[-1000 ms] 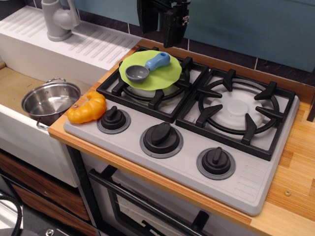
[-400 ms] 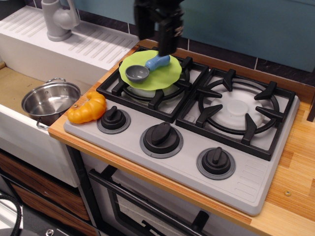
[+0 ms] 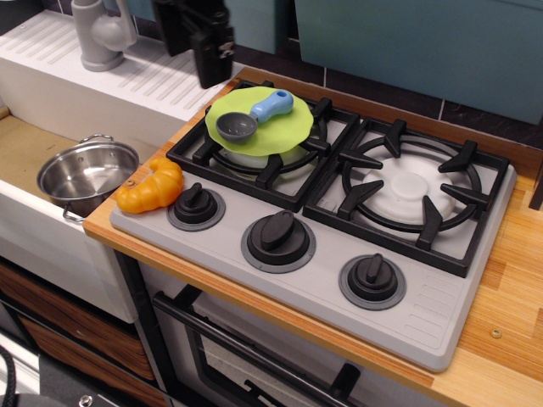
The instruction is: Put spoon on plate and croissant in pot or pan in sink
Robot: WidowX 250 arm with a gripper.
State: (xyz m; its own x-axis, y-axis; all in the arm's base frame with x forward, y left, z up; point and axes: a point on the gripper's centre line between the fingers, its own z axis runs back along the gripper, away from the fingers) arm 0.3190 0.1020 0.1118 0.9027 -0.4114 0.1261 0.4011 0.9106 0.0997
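Note:
The spoon [image 3: 254,114], with a dark grey bowl and light blue handle, lies on the lime-green plate [image 3: 288,131], which rests on the back left burner. The orange-yellow croissant [image 3: 150,186] lies at the stove's left front corner on the counter edge. The shiny steel pot [image 3: 86,174] stands in the sink [image 3: 25,148], left of the croissant. My black gripper [image 3: 208,47] hangs at the top, above the drainboard and left of the plate. It holds nothing that I can see; its jaws are not clear to read.
A grey stove top [image 3: 407,305] with black burner grates and three black knobs [image 3: 278,233] fills the middle. A grey faucet [image 3: 100,34] stands on the white ribbed drainboard [image 3: 161,76]. Wooden counter [image 3: 509,280] runs on the right. An oven door sits below.
My gripper has moved left, from above the plate's far edge to above the drainboard. The spoon, plate, croissant and pot have stayed in place.

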